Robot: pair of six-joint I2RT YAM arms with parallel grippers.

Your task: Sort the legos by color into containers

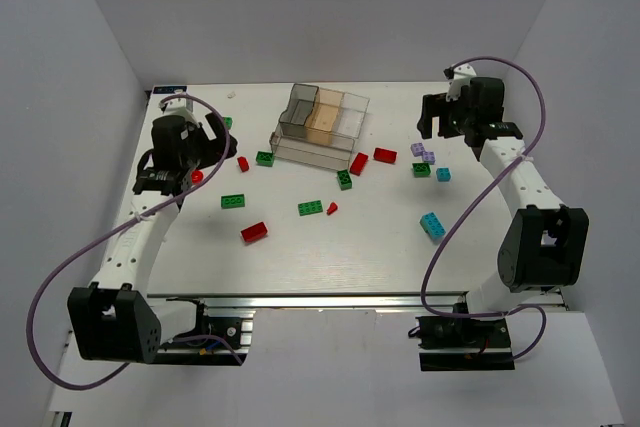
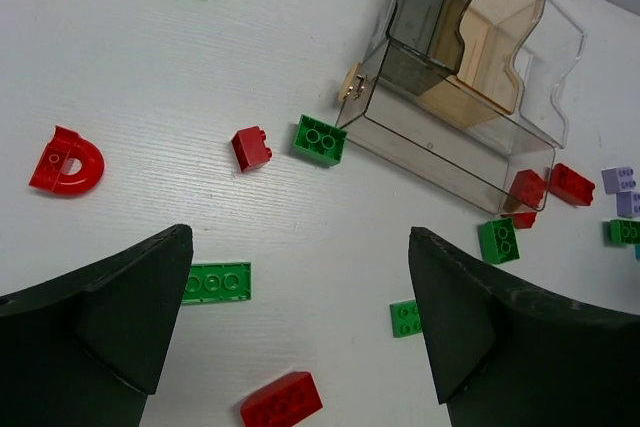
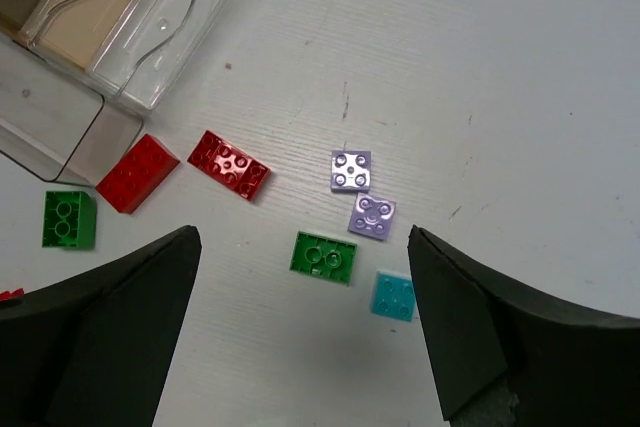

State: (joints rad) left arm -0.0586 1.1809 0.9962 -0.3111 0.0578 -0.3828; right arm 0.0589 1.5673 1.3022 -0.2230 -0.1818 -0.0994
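The clear divided tray [image 1: 322,125] with a tan middle section stands at the back centre, no brick visible inside it. Legos lie scattered on the white table. On the left are a green brick [image 2: 320,139], a small red brick [image 2: 250,147], a red arch piece [image 2: 67,162], a flat green plate [image 2: 216,282] and a red brick [image 2: 281,400]. On the right lie two pale purple bricks [image 3: 350,170], a green brick [image 3: 323,256], a cyan brick [image 3: 393,296] and red bricks [image 3: 229,164]. My left gripper [image 2: 300,287] and right gripper [image 3: 305,292] both hover open and hold nothing.
Another cyan brick [image 1: 432,225] lies near the right arm. A green brick [image 1: 344,179] and a red one [image 1: 358,163] sit close to the tray's front corner. White walls close in the table on three sides.
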